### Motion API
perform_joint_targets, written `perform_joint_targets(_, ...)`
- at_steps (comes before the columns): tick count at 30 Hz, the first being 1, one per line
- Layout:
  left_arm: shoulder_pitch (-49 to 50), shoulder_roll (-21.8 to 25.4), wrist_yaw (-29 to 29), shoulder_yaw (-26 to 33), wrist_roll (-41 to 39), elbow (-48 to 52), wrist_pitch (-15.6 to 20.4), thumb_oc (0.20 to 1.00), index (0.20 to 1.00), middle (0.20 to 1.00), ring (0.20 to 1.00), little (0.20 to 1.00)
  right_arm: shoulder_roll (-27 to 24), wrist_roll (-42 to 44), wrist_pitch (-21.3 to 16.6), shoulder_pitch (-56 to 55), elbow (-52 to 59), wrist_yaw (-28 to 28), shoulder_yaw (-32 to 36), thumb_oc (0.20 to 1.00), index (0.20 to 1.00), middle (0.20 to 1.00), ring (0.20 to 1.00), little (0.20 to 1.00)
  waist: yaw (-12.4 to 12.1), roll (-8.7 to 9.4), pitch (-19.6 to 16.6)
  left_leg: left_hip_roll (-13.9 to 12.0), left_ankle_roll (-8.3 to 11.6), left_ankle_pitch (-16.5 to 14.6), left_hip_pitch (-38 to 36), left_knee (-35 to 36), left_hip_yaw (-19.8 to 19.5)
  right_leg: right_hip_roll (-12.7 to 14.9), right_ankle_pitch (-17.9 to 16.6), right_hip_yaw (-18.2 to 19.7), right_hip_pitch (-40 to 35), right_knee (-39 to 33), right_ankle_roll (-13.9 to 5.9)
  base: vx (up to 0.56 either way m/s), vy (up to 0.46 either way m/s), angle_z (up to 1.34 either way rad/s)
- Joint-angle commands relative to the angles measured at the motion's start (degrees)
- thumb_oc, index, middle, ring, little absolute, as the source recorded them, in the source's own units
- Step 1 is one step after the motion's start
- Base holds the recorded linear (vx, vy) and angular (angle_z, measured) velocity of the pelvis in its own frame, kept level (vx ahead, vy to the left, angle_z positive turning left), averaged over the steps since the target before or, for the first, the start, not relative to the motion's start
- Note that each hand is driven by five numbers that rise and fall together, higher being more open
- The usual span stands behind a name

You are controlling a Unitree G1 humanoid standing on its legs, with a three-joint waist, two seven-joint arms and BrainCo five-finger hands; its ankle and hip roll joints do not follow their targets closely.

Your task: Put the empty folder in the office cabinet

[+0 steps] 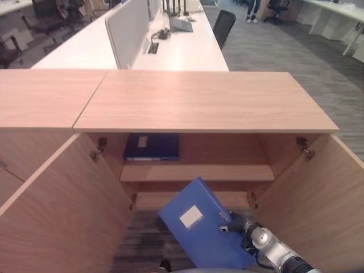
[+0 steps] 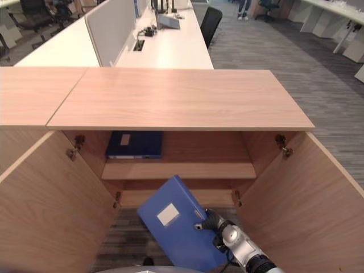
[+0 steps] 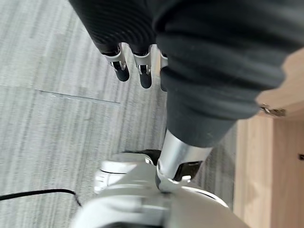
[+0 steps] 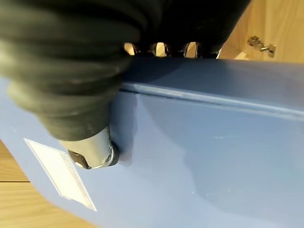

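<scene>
Blue folder [image 1: 199, 227], gripped by right hand [image 1: 242, 227], tilts diagonally toward cabinet [image 1: 199, 170].

White desk [image 1: 187, 48], office chair [image 1: 223, 25]

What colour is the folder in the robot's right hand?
Bright blue folder with a white label, clearest in the left eye view.

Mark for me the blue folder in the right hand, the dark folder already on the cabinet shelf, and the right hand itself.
blue folder [image 1: 196, 224]: left eye view, on its front cover beside the white label.
dark folder [image 1: 152, 146]: left eye view, on its cover, lying on the upper shelf.
right hand [image 1: 236, 223]: left eye view, on the hand at the folder's edge.
</scene>
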State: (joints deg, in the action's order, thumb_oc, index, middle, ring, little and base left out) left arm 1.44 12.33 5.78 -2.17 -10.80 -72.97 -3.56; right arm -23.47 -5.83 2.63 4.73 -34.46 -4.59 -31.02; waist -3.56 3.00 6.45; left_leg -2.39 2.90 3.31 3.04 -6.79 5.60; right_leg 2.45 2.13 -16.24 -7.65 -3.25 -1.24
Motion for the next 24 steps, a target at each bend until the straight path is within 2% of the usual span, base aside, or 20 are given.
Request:
perform_joint_targets(1, -2.4, -0.8, -0.2, -1.9, 0.4, -0.2, 0.9, 1.000, 1.000, 1.000, 1.000, 1.000, -1.0, 4.3, -1.3, 1.7, 1.9, 0.2, 1.4, 0.200, 0.200, 0.200, 0.200, 0.200, -0.7, 1.34, 4.0, -1.9, -1.01, -0.6, 8.1, -18.6, -1.3, -1.7, 1.6, -0.7, -1.0, 0.6, 2.09, -0.02, -0.038, 0.10)
perform_joint_targets(5, -1.5, -0.9, -0.9, -2.9, 0.9, -0.6, 0.8, 1.000, 1.000, 1.000, 1.000, 1.000, -0.2, 9.7, -1.3, 1.9, 0.0, 0.9, 4.1, 0.200, 0.200, 0.200, 0.200, 0.200, -1.4, 1.21, 3.9, -0.4, -1.59, -0.9, 11.3, -14.8, -0.9, -1.3, 1.8, 0.0, -1.5, 0.1, 1.72, 0.07, 0.063, -0.11)
perform_joint_targets(6, -0.9, -1.0, -1.1, -3.2, 1.5, -1.8, 0.8, 1.000, 1.000, 1.000, 1.000, 1.000, 0.5, 13.8, -1.7, 2.4, -1.1, 1.1, 5.8, 0.200, 0.200, 0.200, 0.200, 0.200, -2.0, 0.73, 3.3, 1.3, -1.39, -0.1, 11.3, -8.9, -1.9, -1.4, 1.8, 1.2, -2.3, -0.8, 1.13, 0.12, 0.135, -0.02)
perform_joint_targets(7, -1.0, -1.1, -1.1, -3.6, 1.7, -2.3, 0.9, 1.000, 1.000, 1.000, 1.000, 1.000, 0.7, 15.8, -2.0, 2.6, -1.8, 1.8, 7.0, 0.200, 0.200, 0.200, 0.200, 0.200, -2.2, 0.26, 3.4, 1.8, -1.02, 1.4, 11.7, -6.0, -2.5, -1.7, 1.8, 1.7, -2.8, -1.1, 0.95, 0.16, 0.197, -0.06)
perform_joint_targets(8, -0.7, -1.4, -1.2, -3.4, 1.5, -3.1, 0.8, 1.000, 1.000, 1.000, 1.000, 1.000, 1.5, 19.1, -2.1, 2.9, -2.3, 1.7, 8.2, 0.200, 0.200, 0.200, 0.200, 0.200, -2.4, -0.39, 2.7, 1.9, -1.01, 1.7, 10.1, -1.2, -3.0, -2.0, 1.9, 2.7, -3.0, -1.6, 0.43, 0.14, 0.164, -0.23)
perform_joint_targets(12, 0.3, -1.6, -1.5, -4.1, 2.8, -4.2, 0.7, 1.000, 1.000, 1.000, 1.000, 1.000, 4.6, 29.6, -2.5, 2.0, -5.5, 2.5, 12.0, 0.200, 0.200, 0.200, 0.200, 0.200, -1.4, -1.48, 0.3, 2.6, -1.56, 1.6, 5.8, 3.8, -3.0, -0.9, 2.2, 3.5, -3.4, -1.7, -0.68, 0.17, 0.193, -0.46)
perform_joint_targets(14, 0.4, -1.6, -1.5, -4.4, 2.5, -4.2, 1.0, 1.000, 1.000, 1.000, 1.000, 1.000, 6.7, 36.0, -2.3, 1.9, -7.2, 2.2, 13.9, 0.200, 0.200, 0.200, 0.200, 0.200, -0.9, -2.33, -1.1, 3.3, -2.23, 1.2, 2.3, 7.3, -1.8, 0.6, 2.1, 3.8, -3.5, -1.7, -2.03, 0.21, 0.307, -0.50)
perform_joint_targets(16, 0.4, -1.7, -1.5, -5.2, 2.8, -4.0, 1.3, 1.000, 1.000, 1.000, 1.000, 1.000, 7.6, 38.5, -2.2, 2.0, -8.2, 1.7, 14.3, 0.200, 0.200, 0.200, 0.200, 0.200, -0.8, -2.92, -1.8, 4.1, -2.85, 0.7, -0.1, 9.5, -1.3, 1.8, 2.0, 4.3, -3.6, -1.4, -3.09, 0.17, 0.296, -0.14)
perform_joint_targets(17, 0.1, -1.9, -1.4, -6.4, 3.3, -3.4, 1.7, 1.000, 1.000, 1.000, 1.000, 1.000, 8.2, 40.7, -2.1, 2.5, -8.6, 1.4, 14.8, 0.200, 0.200, 0.200, 0.200, 0.200, -0.8, -3.65, -2.2, 5.0, -3.66, 0.0, -1.6, 10.8, -0.9, 3.5, 2.0, 4.5, -3.1, 0.2, -4.30, 0.11, 0.228, -0.06)
perform_joint_targets(18, 0.1, -1.9, -1.4, -6.4, 3.3, -3.4, 1.7, 1.000, 1.000, 1.000, 1.000, 1.000, 8.2, 40.7, -2.1, 2.5, -8.6, 1.4, 14.8, 0.200, 0.200, 0.200, 0.200, 0.200, -0.8, -3.65, -2.2, 5.1, -3.67, 0.0, -1.7, 10.8, -0.8, 3.5, 2.0, 4.6, -3.1, 0.2, -4.31, 0.09, 0.238, -0.13)
perform_joint_targets(19, 0.0, -1.9, -1.5, -6.8, 3.3, -3.2, 1.8, 1.000, 1.000, 1.000, 1.000, 1.000, 8.7, 41.7, -2.0, 3.0, -8.9, 1.1, 15.0, 0.200, 0.200, 0.200, 0.200, 0.200, -0.9, -3.98, -2.3, 5.5, -4.12, -0.4, -2.3, 11.2, -0.5, 4.5, 2.1, 5.0, -2.4, 2.0, -4.88, 0.05, 0.234, -0.18)
perform_joint_targets(20, -0.2, -1.8, -1.6, -7.2, 3.4, -2.9, 2.1, 1.000, 1.000, 1.000, 1.000, 1.000, 9.5, 43.5, -2.1, 3.9, -9.2, 0.9, 15.4, 0.200, 0.200, 0.200, 0.200, 0.200, -1.1, -4.81, -2.3, 6.2, -4.91, -1.4, -3.5, 11.8, 0.3, 6.4, 2.1, 4.8, -0.2, 6.8, -5.91, 0.05, 0.234, -0.18)
perform_joint_targets(21, -0.2, -1.8, -1.6, -7.2, 3.4, -2.9, 2.1, 1.000, 1.000, 1.000, 1.000, 1.000, 9.5, 43.5, -2.1, 3.9, -9.2, 0.9, 15.4, 0.200, 0.200, 0.200, 0.200, 0.200, -1.1, -4.80, -2.3, 6.2, -4.93, -1.4, -3.4, 11.8, 0.4, 6.4, 2.1, 4.8, -0.1, 6.9, -5.93, 0.03, 0.292, -0.20)
perform_joint_targets(22, -0.6, -1.6, -1.7, -7.4, 4.0, -3.1, 2.0, 1.000, 1.000, 1.000, 1.000, 1.000, 10.5, 44.9, -1.9, 5.1, -9.6, 0.3, 15.0, 0.200, 0.200, 0.200, 0.200, 0.200, -1.4, -5.53, -1.6, 6.4, -5.57, -2.4, -4.3, 11.8, 1.6, 8.5, 1.3, 3.8, 2.7, 13.0, -6.70, 0.00, 0.189, -0.30)
perform_joint_targets(23, -0.7, -1.4, -1.7, -7.6, 4.4, -3.3, 2.0, 1.000, 1.000, 1.000, 1.000, 1.000, 10.9, 45.5, -1.8, 5.4, -9.1, 0.0, 14.4, 0.200, 0.200, 0.200, 0.200, 0.200, -1.4, -5.80, -1.1, 6.4, -5.81, -2.9, -4.8, 11.8, 2.4, 10.0, 0.4, 2.1, 4.0, 15.8, -6.76, 0.00, 0.189, -0.45)
perform_joint_targets(24, -0.7, -1.4, -1.7, -7.6, 4.4, -3.3, 2.0, 1.000, 1.000, 1.000, 1.000, 1.000, 10.9, 45.5, -1.8, 5.4, -9.1, 0.0, 14.4, 0.200, 0.200, 0.200, 0.200, 0.200, -1.5, -5.76, -1.2, 6.5, -5.84, -2.9, -4.8, 11.8, 2.4, 10.0, 0.5, 2.2, 4.2, 16.0, -6.79, -0.02, 0.116, -0.52)
